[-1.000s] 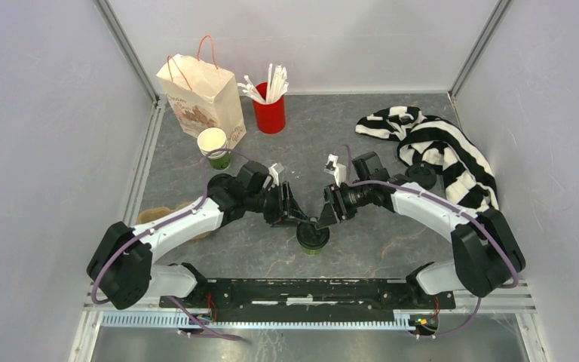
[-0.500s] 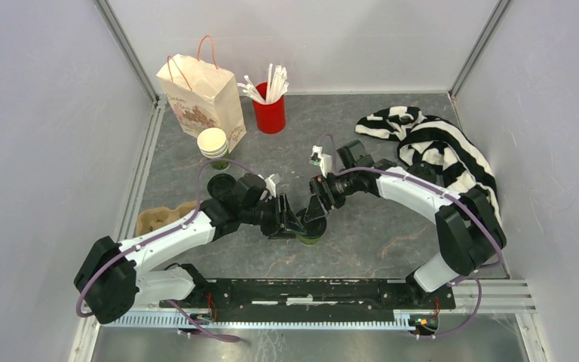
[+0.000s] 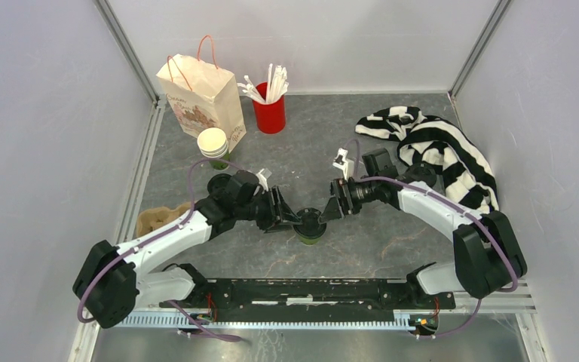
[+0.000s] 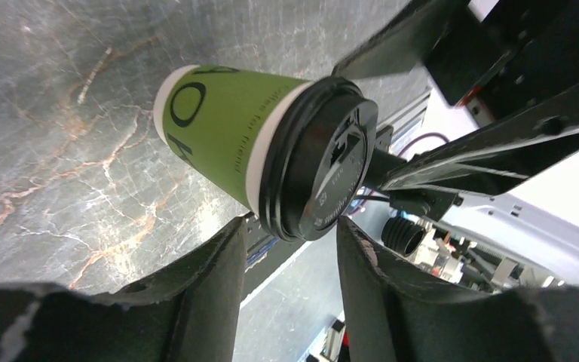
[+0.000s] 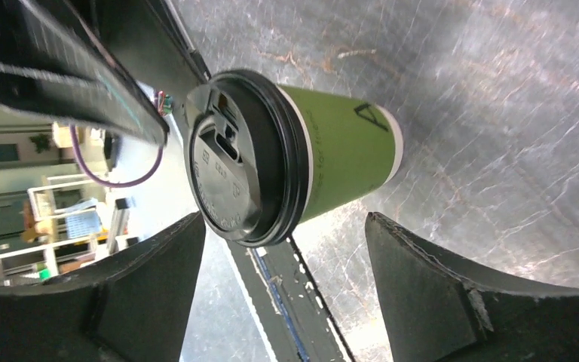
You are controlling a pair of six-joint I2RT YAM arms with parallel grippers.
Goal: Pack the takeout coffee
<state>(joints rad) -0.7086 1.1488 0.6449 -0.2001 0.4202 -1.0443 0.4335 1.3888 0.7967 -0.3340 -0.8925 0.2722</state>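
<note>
Small green paper cup with round black plastic lid (image 3: 310, 227) stands upright on the dark marbled surface (image 3: 362, 249), on the arm-base side of the red cylindrical cup of white sticks (image 3: 270, 113) and well apart from it. A second round black lid (image 3: 219, 183), partly hidden by the left arm, sits left of the red cup. Left hand (image 4: 289, 228): fingers flank the lid's near edge, cannot tell whether they press it; right hand (image 5: 283, 226): fingers spread wider than the cup, holding nothing.
</note>
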